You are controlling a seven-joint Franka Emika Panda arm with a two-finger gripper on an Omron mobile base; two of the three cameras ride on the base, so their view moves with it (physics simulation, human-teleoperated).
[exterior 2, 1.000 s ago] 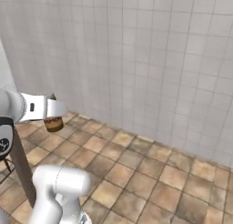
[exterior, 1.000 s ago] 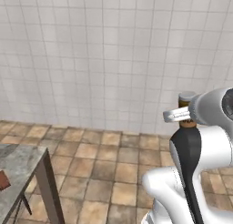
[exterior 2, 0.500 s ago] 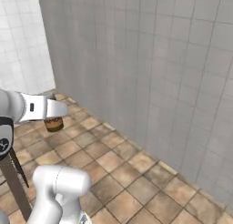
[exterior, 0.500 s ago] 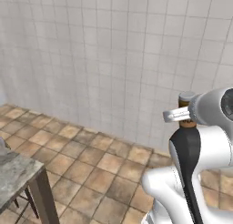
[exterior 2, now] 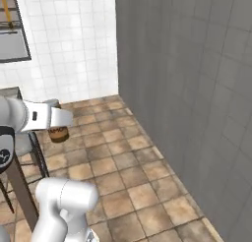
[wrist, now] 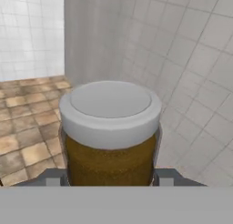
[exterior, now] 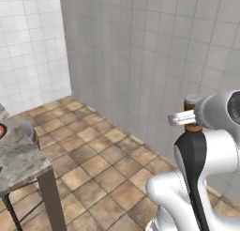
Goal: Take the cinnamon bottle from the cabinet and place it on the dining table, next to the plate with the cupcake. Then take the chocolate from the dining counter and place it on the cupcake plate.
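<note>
Nearest the hand camera, the gripper (wrist: 110, 182) is clamped on the cinnamon bottle (wrist: 110, 136): the jar stands upright between the fingers, its pale grey lid facing the lens and its brown body pinched from both sides low in the hand view. In the left base view the same bottle (exterior: 191, 116) peeks out beside the white wrist, held in the air at about the height of the arm's upper joint, with its lid on top and brown body partly hidden behind the hand. In the right base view the bottle (exterior 2: 58, 134) hangs just under the white hand, clear of the floor and not touching anything else.

A little farther out, the corner of the grey marbled surface (exterior: 21, 157) shows at the lower left of the left base view, on a dark brown leg. A sliver of red rim sits at its far left edge; too little shows to say more. The bottle is well apart from this surface.

Beyond lies a brown tiled floor (exterior: 101, 159). A grey tiled wall (exterior 2: 197, 88) runs along one side, meeting a white tiled wall (exterior 2: 69, 44) at the far corner.
</note>
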